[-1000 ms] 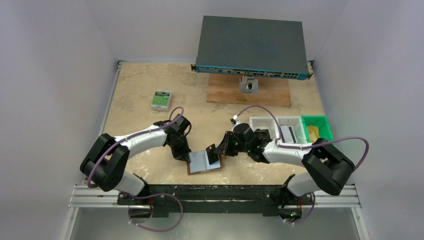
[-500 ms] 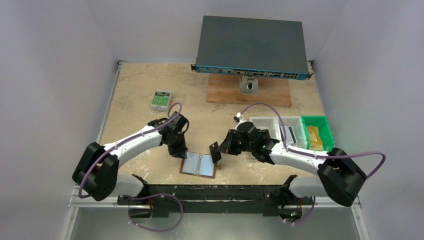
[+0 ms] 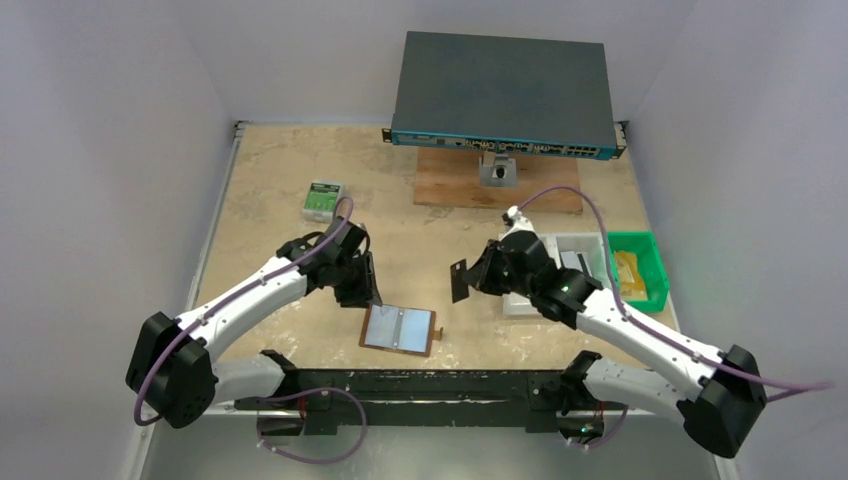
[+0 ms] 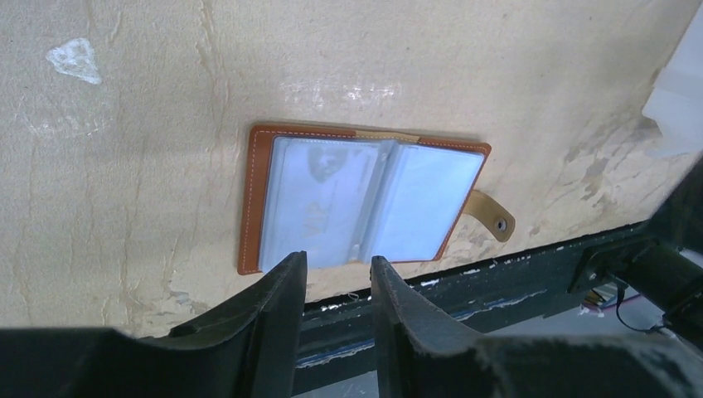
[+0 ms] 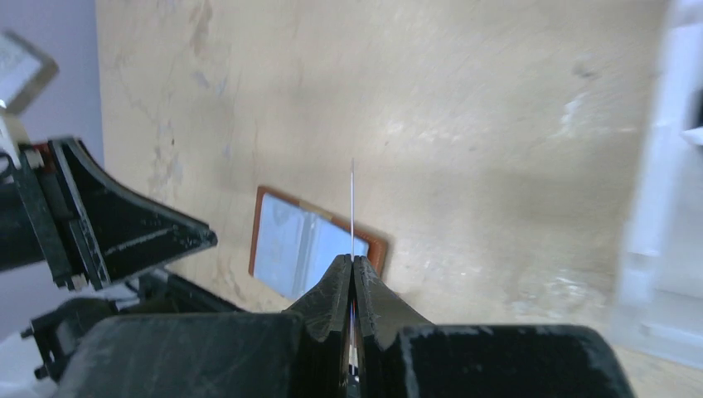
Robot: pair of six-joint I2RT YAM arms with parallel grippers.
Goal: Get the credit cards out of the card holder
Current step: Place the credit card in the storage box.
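The card holder lies open and flat near the table's front edge, brown leather with grey-blue pockets and its snap tab to the right. It also shows in the left wrist view and the right wrist view. My left gripper is open and empty, hovering just left of and behind the holder; its gap frames the holder's near edge. My right gripper is shut on a dark credit card, held above the table to the right of the holder. The card shows edge-on between the shut tips.
A green-and-white box lies at the back left. A network switch sits on a wooden board at the back. White bins and a green bin stand right of the right gripper. A black rail runs along the front edge.
My right gripper rose and drew back to the right with the card. My left gripper let go of the holder and lifted away. The holder now lies flat, shifted slightly.
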